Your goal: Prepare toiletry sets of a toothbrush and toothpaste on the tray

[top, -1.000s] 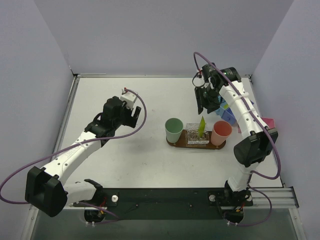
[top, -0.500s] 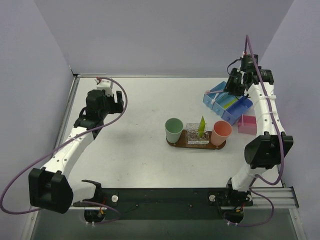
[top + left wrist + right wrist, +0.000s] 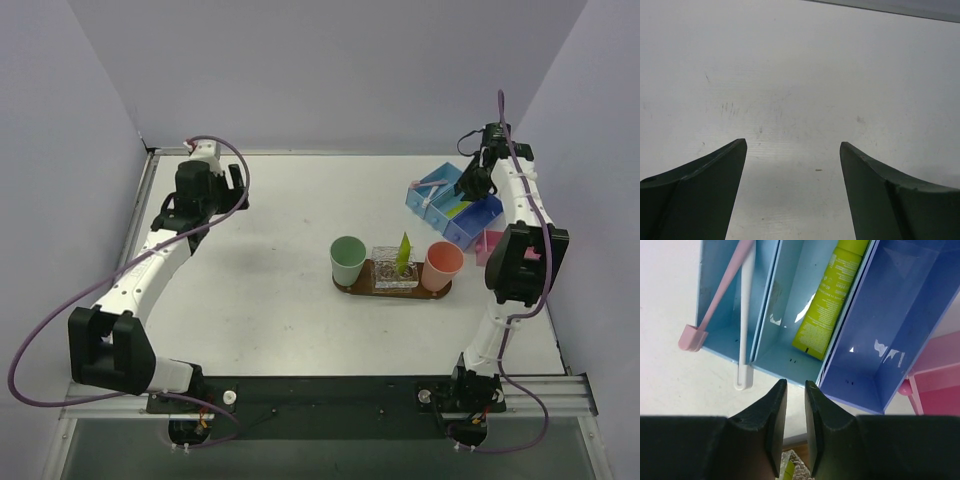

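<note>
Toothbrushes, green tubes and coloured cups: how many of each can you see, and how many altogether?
Toothbrushes: 2 (pink toothbrush, white toothbrush)
Green tubes: 2 (lying tube, upright tube)
Coloured cups: 2 (mint-green cup, orange cup)
Total: 6

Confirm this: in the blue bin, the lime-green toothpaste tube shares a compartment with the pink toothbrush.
Wrong. The right wrist view shows the toothpaste tube in the middle compartment of the blue bin, next to the one holding the pink toothbrush, with a divider between them.
</note>
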Controlling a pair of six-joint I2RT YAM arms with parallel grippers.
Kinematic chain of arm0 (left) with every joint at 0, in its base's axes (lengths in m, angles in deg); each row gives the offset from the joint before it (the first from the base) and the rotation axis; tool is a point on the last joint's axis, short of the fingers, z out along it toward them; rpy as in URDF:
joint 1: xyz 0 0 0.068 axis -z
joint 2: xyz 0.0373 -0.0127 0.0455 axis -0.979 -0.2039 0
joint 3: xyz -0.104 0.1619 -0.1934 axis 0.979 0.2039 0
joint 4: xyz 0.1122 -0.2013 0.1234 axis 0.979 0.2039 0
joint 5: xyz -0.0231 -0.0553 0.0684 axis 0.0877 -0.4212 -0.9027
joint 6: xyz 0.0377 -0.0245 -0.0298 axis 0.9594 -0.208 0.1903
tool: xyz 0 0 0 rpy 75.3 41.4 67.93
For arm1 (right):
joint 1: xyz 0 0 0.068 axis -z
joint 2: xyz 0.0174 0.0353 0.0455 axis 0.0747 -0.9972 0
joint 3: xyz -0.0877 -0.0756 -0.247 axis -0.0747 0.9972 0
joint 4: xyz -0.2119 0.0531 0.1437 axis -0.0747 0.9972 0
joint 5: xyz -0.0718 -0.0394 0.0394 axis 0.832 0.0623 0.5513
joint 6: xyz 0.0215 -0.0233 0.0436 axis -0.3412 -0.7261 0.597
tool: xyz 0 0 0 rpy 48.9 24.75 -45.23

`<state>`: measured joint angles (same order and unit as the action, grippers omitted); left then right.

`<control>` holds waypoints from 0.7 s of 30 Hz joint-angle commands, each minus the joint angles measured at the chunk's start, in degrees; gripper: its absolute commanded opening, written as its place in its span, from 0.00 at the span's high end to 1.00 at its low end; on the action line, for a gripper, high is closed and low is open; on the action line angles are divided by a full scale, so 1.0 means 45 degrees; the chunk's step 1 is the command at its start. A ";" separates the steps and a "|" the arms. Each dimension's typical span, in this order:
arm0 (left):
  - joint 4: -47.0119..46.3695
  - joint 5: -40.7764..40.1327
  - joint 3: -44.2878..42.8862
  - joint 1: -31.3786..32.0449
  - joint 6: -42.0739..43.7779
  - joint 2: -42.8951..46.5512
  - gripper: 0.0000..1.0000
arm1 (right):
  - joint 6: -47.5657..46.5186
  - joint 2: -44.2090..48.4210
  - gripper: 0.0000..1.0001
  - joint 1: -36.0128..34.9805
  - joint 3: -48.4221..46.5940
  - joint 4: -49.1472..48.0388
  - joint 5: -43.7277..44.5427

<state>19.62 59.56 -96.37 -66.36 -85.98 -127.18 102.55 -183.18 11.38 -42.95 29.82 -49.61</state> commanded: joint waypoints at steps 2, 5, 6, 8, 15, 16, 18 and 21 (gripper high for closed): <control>0.1207 0.0129 0.0199 -0.0042 -0.1196 0.1016 0.14 | 0.0216 -0.0838 0.83 -0.0092 -0.0804 0.0081 0.0845; 0.1852 -0.0046 0.0063 -0.0042 -0.1256 0.1231 0.14 | -0.0017 -0.1327 0.83 -0.0111 -0.1097 0.0217 0.1487; 0.1971 -0.0278 0.0005 -0.0042 -0.1198 0.1289 0.14 | -0.0135 -0.1424 0.83 -0.0111 -0.1175 0.0218 0.1684; 0.2224 -0.0572 0.0023 -0.0042 -0.1003 0.1387 0.14 | -0.0427 -0.1717 0.82 -0.0170 -0.1293 0.0237 0.2231; 0.2889 -0.0750 -0.0444 -0.0062 -0.0358 0.1037 0.14 | -0.0780 -0.3044 0.80 -0.0365 -0.2249 0.0218 0.2525; 0.2928 -0.0730 -0.0484 -0.0062 -0.0299 0.0998 0.14 | -0.0838 -0.3143 0.80 -0.0404 -0.2327 0.0257 0.2603; 0.2968 -0.0730 -0.0640 -0.0062 -0.0085 0.0764 0.14 | -0.0936 -0.3455 0.78 -0.0443 -0.2582 0.0296 0.2779; 0.2968 -0.0555 -0.0796 -0.0101 0.0247 0.0471 0.14 | -0.0859 -0.3865 0.76 -0.0482 -0.2855 0.0413 0.2663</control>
<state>32.71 57.05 -96.35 -66.40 -87.66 -123.68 99.47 -198.61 9.83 -52.52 29.58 -39.67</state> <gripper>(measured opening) 0.855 0.231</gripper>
